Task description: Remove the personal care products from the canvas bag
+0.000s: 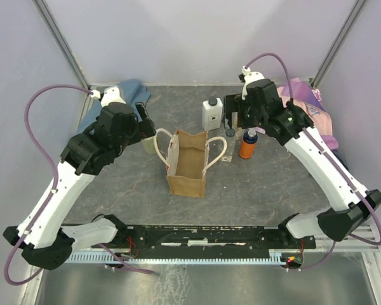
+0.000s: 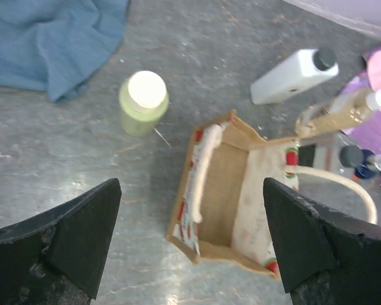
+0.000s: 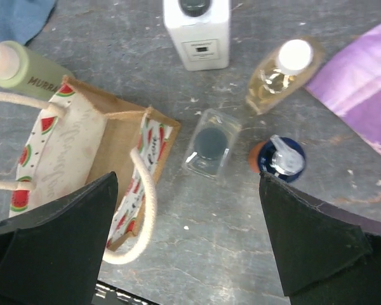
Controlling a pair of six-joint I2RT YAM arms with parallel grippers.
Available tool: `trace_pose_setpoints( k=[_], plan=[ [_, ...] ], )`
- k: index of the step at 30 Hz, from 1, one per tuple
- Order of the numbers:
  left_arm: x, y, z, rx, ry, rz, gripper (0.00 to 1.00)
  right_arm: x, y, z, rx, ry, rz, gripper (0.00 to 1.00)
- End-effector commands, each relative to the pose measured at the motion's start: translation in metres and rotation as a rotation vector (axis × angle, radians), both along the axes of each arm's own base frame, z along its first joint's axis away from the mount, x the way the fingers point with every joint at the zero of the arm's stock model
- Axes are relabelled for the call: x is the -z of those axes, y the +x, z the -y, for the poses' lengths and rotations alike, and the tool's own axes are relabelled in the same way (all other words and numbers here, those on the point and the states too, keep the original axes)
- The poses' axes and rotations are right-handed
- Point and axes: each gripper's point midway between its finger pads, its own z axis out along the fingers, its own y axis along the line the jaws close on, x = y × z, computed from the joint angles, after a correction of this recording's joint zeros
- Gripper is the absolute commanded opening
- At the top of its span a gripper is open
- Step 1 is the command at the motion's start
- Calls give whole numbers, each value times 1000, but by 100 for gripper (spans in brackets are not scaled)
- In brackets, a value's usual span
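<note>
Currently left gripper (image 2: 190, 198) and right gripper (image 3: 188, 184) both spread wide, nothing held; canvas bag (image 1: 187, 162) mid-frame, white bottle (image 1: 212, 114) and orange bottle (image 1: 248, 144) standing upper-right of it.

"MURRA" in dark capitals on the pale green bottle (image 3: 32, 71)

Canvas bag (image 1: 187, 184) mouth unobstructed between cream handles (image 3: 151, 203)

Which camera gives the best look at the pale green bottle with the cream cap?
Left wrist: the green bottle stands whole, unobstructed, beside the canvas bag. Top external shows the bottle small, partly hidden by the left arm. Right wrist cuts it off at the left edge.
</note>
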Motion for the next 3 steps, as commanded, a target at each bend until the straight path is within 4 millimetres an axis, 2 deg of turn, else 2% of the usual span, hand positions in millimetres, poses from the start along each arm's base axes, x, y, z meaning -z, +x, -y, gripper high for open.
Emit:
trace_pose_setpoints(
  k=[1,3],
  plan=[
    [-7,9,-22,-23,96,54,99,-35,-6,38,119,-73,96,100],
    [2,13,-22,-30,112,40,99,-36,-8,40,131,-66,99,100]
  ],
)
